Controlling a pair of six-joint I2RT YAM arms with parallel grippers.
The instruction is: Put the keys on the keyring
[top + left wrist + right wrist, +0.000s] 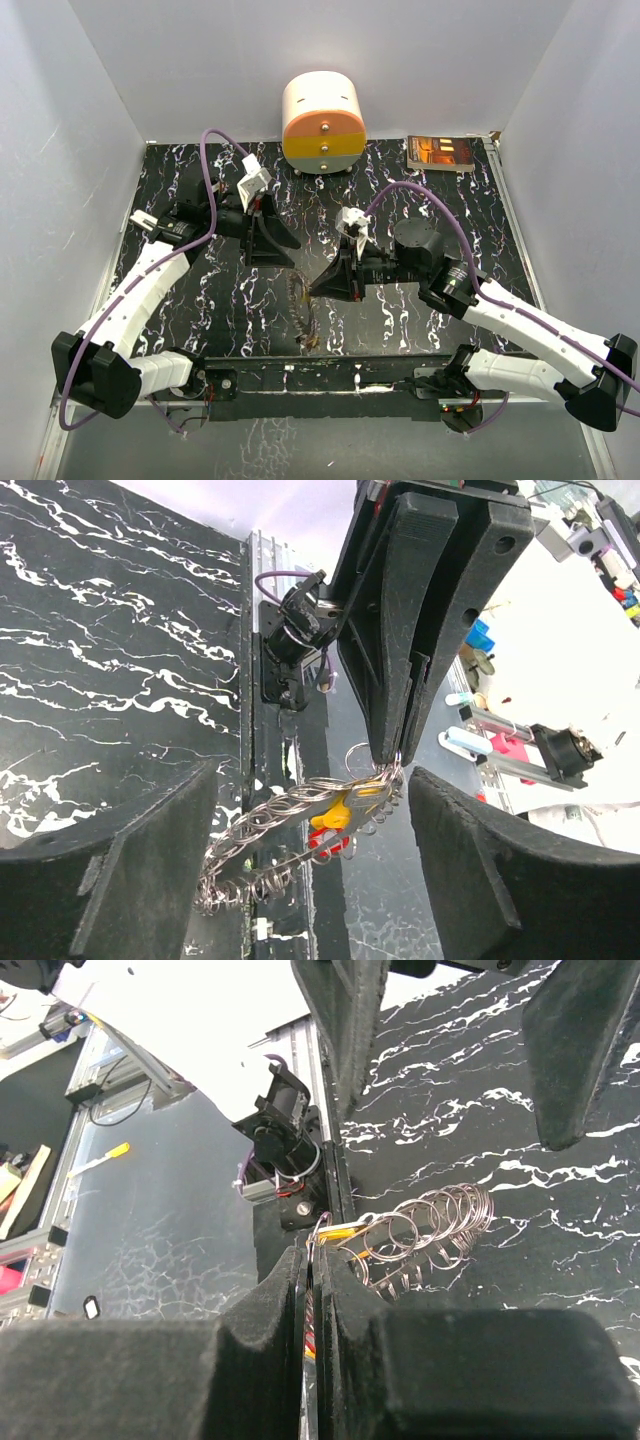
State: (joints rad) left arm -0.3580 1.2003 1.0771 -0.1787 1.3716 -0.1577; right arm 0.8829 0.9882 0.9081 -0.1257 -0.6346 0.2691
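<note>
The keyring (pixel 300 312) is a silvery ring strung with several small wire loops. It hangs over the near middle of the black marbled table (pixel 200 300). My right gripper (pixel 316 290) is shut on its top edge. This shows in the left wrist view (pixel 395 757) and the right wrist view (pixel 312 1257). A yellow-headed key (pixel 341 811) and a red-headed key (pixel 328 842) hang among the loops of the keyring (pixel 262 855). A yellow sliver (pixel 352 1231) shows by the keyring (pixel 430 1225). My left gripper (pixel 272 255) is open and empty (pixel 312 776), its fingers (pixel 335 1030) spread just behind the ring.
A round white, yellow and orange drawer box (pixel 322 125) stands at the back centre. A dark printed card (pixel 440 152) lies at the back right. A black rail (pixel 330 375) runs along the near edge. White walls enclose the table on three sides.
</note>
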